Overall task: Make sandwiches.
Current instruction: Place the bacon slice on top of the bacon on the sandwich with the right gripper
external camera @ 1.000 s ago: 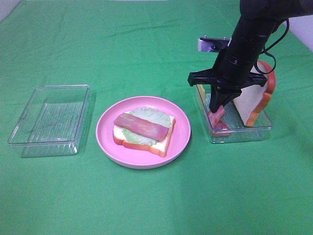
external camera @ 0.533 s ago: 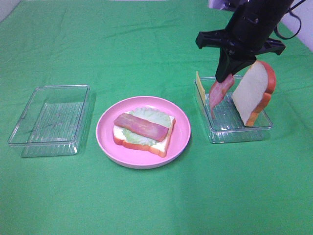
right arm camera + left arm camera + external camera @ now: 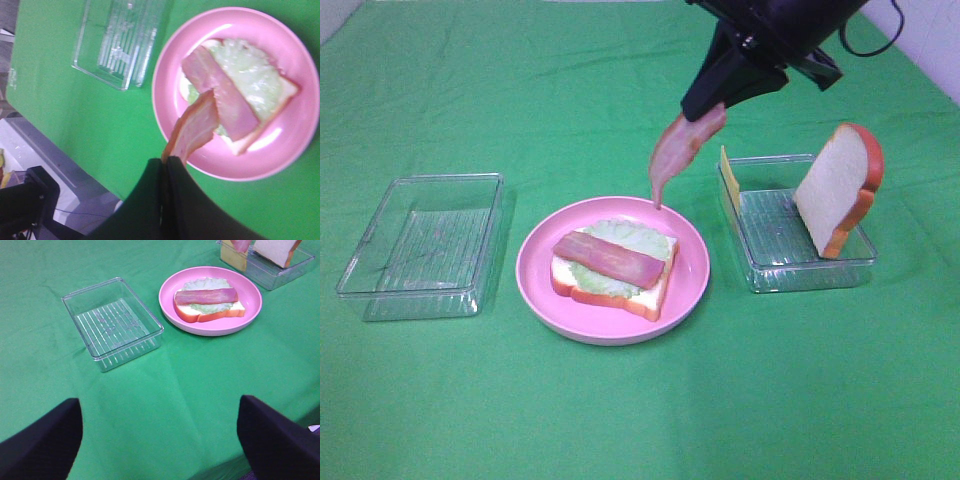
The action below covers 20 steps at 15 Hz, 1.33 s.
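Closed right end effector [image 3: 708, 105] gripped a bacon strip [image 3: 672, 155], strip hung above far rim of pink plate [image 3: 530, 268], near centre of counter [image 3: 620, 420], left end effector [image 3: 159, 440] stood wide open, empty.

Green cloth [image 3: 640, 415] over whole tabletop, few creases. Round pink plate [image 3: 534, 272] approx. centre. Clear plastic tray [image 3: 425, 240] w/ ribbed floor on left-arm side, near plate, not touching. 2nd clear tray [image 3: 810, 273] on right-arm side, just beside plate rim, small gap.
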Each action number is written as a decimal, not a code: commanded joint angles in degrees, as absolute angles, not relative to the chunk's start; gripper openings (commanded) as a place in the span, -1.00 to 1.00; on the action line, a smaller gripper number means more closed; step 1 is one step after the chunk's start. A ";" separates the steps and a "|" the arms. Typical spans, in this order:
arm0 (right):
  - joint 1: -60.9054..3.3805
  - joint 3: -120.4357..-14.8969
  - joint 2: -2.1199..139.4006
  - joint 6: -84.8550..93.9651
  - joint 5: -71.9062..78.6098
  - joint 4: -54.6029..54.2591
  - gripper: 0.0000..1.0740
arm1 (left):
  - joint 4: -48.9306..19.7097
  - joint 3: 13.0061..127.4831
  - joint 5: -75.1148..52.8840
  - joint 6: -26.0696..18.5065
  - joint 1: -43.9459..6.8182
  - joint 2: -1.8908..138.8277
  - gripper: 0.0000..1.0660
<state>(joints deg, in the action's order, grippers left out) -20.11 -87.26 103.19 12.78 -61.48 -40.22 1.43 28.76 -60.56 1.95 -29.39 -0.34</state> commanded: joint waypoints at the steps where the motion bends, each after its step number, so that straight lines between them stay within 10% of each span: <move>1: -23.49 -87.38 106.05 15.13 -57.87 -44.98 -1.00 | 1.03 28.59 -59.93 1.78 -29.45 -1.55 0.51; 7: -29.28 -87.38 119.58 19.71 -48.41 -54.03 -1.00 | 1.03 28.59 -59.93 1.78 -29.45 -1.55 0.51; 15: -29.22 -87.38 120.72 1.83 -44.35 -31.23 -0.99 | 1.03 28.59 -59.93 1.78 -29.45 -1.55 0.51; 20: -29.22 -87.66 119.75 0.86 -43.60 -28.65 0.18 | 1.03 28.59 -59.93 1.78 -29.45 -1.55 0.51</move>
